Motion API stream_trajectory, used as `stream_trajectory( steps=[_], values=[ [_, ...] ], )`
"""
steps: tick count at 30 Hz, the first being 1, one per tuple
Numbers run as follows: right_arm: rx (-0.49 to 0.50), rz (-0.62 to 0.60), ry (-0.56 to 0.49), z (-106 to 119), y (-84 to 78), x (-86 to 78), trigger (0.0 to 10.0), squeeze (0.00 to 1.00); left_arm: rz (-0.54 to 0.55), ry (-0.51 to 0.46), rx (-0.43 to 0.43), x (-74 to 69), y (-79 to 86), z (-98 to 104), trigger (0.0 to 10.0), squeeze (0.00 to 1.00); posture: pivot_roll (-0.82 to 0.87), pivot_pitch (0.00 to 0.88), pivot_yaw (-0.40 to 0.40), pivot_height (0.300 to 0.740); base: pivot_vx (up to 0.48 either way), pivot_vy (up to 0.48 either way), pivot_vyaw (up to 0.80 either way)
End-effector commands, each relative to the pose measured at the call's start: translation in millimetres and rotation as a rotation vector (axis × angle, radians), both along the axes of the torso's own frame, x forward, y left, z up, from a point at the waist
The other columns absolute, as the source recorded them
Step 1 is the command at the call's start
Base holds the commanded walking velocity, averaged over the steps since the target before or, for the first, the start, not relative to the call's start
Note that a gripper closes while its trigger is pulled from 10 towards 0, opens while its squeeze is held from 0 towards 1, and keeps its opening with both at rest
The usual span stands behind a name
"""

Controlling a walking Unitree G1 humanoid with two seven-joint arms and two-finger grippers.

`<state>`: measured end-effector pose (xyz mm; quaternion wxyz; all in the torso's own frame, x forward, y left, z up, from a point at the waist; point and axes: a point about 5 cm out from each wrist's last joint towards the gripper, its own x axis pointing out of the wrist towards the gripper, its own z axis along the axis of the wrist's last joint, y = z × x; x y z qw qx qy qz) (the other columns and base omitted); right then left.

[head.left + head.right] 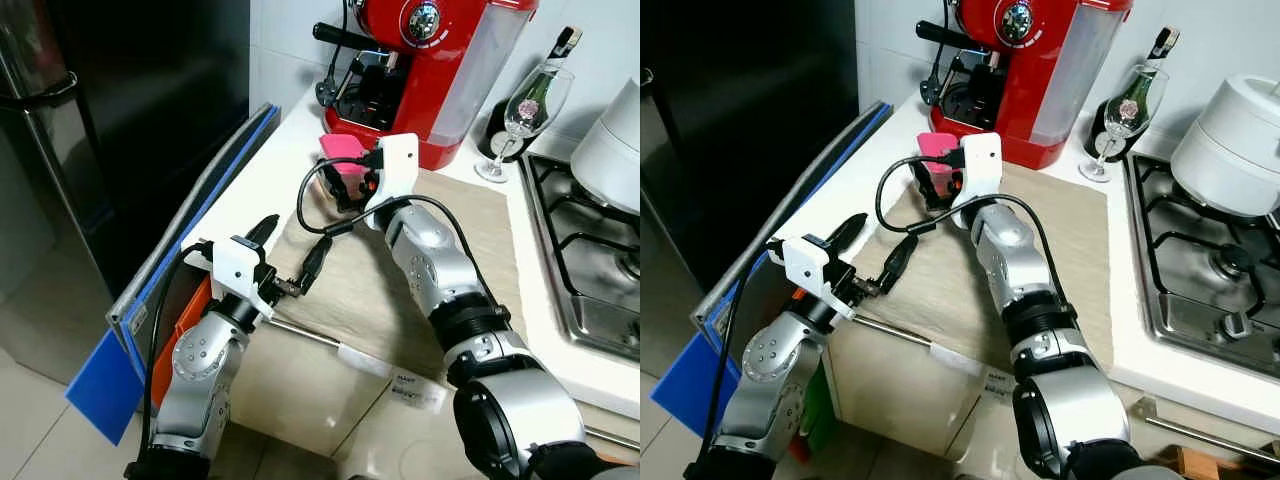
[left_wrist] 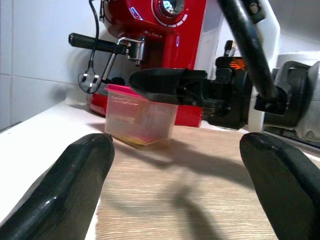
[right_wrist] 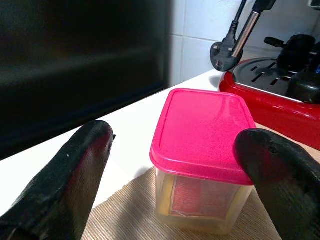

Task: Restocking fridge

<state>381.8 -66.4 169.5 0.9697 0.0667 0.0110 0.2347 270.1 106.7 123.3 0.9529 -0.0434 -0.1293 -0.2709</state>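
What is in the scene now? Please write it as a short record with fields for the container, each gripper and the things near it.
container: clear box with pink lid, standing on the beige mat
right gripper: jaws open, one on each side of the box, not closed on it
left gripper: jaws open, low over the mat, apart from the box
behind box: red coffee machine
to the right: wine glass, gas hob
to the left: dark fridge

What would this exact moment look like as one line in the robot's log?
right claw: open, around pink-lidded container, not closed | left claw: open, idle over mat | container: on mat beside red coffee machine
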Motion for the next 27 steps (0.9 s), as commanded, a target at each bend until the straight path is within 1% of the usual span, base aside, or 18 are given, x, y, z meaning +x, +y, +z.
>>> stream_trajectory(
  steps=[1,2,3,4,8,12,15,19,22,27],
  values=[
    [-0.023,0.001,0.091,-18.2,-2.9,-1.8,8.4,0.00,-0.028,-0.013,0.012,0.2,-7.3,1.6,10.0,0.00,0.04,0.000,-0.160,0.740,0.000,0.000,0.00],
    [-0.024,0.000,0.096,-18.9,-2.7,-1.4,6.3,0.00,-0.028,-0.014,0.013,0.5,-7.1,1.6,10.0,0.00,0.04,0.000,-0.160,0.740,0.000,0.000,0.00],
    [-0.018,-0.002,0.103,-19.5,-2.4,-1.2,2.5,0.00,-0.027,-0.016,0.015,0.9,-6.5,1.9,10.0,0.00,0.04,0.000,-0.160,0.740,0.000,0.000,0.00],
    [-0.014,-0.003,0.105,-19.4,-2.3,-0.7,0.0,0.00,-0.027,-0.019,0.017,1.6,-6.0,2.7,10.0,0.00,0.04,0.000,-0.157,0.740,0.000,0.000,0.00],
    [-0.011,-0.003,0.104,-17.6,-2.4,0.9,0.0,0.00,-0.031,-0.027,0.022,3.6,-5.4,5.3,10.0,0.00,0.04,0.000,-0.154,0.740,0.000,0.000,0.00],
    [-0.002,0.001,0.095,-15.1,-2.6,1.8,0.0,0.00,-0.046,-0.021,0.025,3.7,-6.9,2.6,10.0,0.00,0.03,0.000,-0.150,0.740,0.000,0.000,0.00],
    [0.023,-0.012,0.104,-14.4,-7.4,3.2,0.0,0.00,-0.059,-0.019,0.022,4.5,-12.7,2.2,10.0,0.00,0.01,0.000,-0.152,0.740,0.000,0.000,0.00],
    [0.050,-0.016,0.127,-16.2,-10.3,3.6,0.0,0.00,-0.059,-0.016,0.022,6.1,-14.1,1.4,10.0,0.00,0.01,0.000,-0.156,0.740,0.000,0.000,0.00],
    [0.061,-0.014,0.139,-18.4,-10.3,3.0,0.0,0.00,-0.059,-0.016,0.021,6.6,-14.2,1.6,10.0,0.00,0.02,0.000,-0.153,0.740,0.000,0.000,0.00],
    [0.076,0.001,0.130,-16.8,-7.0,2.3,0.0,0.00,-0.058,-0.015,0.021,6.9,-13.0,1.9,10.0,0.00,0.02,0.000,-0.152,0.740,0.000,0.000,0.00]
  ],
)
